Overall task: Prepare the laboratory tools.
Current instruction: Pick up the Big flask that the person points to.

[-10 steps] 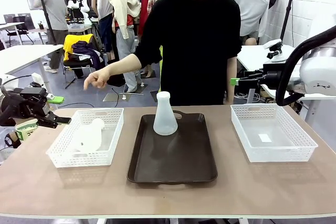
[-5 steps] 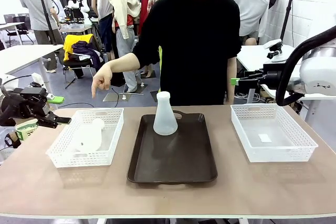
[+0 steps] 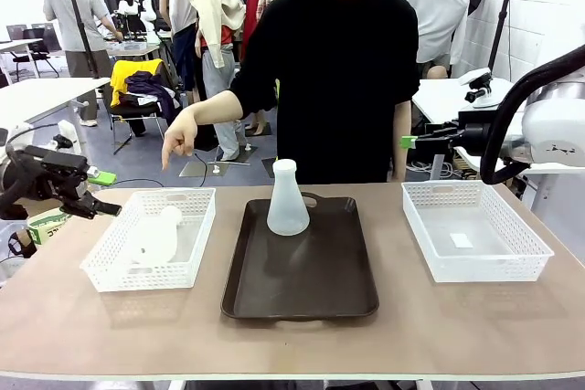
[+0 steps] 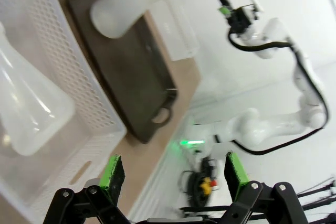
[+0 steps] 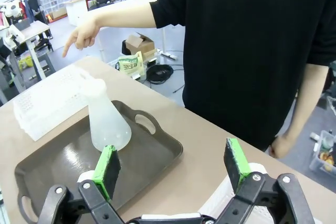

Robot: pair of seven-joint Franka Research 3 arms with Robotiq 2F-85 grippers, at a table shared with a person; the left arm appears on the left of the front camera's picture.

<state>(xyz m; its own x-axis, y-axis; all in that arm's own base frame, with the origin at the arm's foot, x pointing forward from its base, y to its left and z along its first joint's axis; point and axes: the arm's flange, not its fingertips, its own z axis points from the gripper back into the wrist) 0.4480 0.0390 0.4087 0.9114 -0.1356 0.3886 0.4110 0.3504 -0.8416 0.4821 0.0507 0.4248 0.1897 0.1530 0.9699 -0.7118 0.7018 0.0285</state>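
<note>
On the dark tray (image 3: pixel 302 285) in the middle of the table (image 3: pixel 91 335), one cloudy white flask (image 3: pixel 287 200) stands up straight near the far end, close to the handle. Its twin, the second flask (image 3: pixel 155 237), lies on its side inside the left basket (image 3: pixel 105 280). The right basket (image 3: pixel 475 273) holds no flask. Across the table, the person's hand (image 3: pixel 179 139) points a finger down toward the left basket.

The left gripper (image 4: pixel 173 171) hangs past the left end of the table, near the left basket. Its two fingers are spread wide with nothing between them. The right gripper (image 5: pixel 171 165) sits higher up, behind the right basket and well apart from both flasks. It is spread wide and empty too.

The job looks about half done, with one flask set out and one waiting in its basket. The pointing finger seems to ask for that one. The left arm is nearest, so it would likely reach in over the basket wall, close gently on the flask, lift it out and stand it on the tray beside the first. The flask is smooth and lying down, so it could roll or slip.
</note>
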